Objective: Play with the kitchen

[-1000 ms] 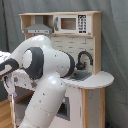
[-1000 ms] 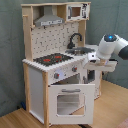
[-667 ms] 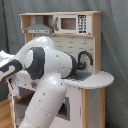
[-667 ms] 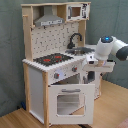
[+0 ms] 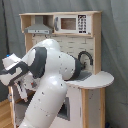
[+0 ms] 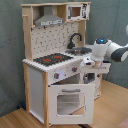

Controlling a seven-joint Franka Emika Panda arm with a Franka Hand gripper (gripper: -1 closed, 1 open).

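Item: toy play kitchen [image 6: 55, 75], white and light wood, standing on a wooden floor [image 6: 107, 107] before a grey curtain [image 6: 10, 50].

Fittings, second exterior view: black-red stovetop [image 6: 50, 59] toward the counter's front corner; black faucet [image 6: 75, 39] over the sink [image 6: 81, 50] toward the far end; grey hood [image 6: 49, 21]; microwave [image 6: 75, 11] on the top shelf; knobs [image 6: 56, 75]; windowed oven door [image 6: 70, 101], apparently open.

Arm: the gripper [image 6: 89, 61] sits just beside the counter's front edge, near the sink. Whether its fingers are apart or together cannot be told.

Progress: judged early or mid-play; nothing but the oven door appears opened or displaced, all other fittings left to try.
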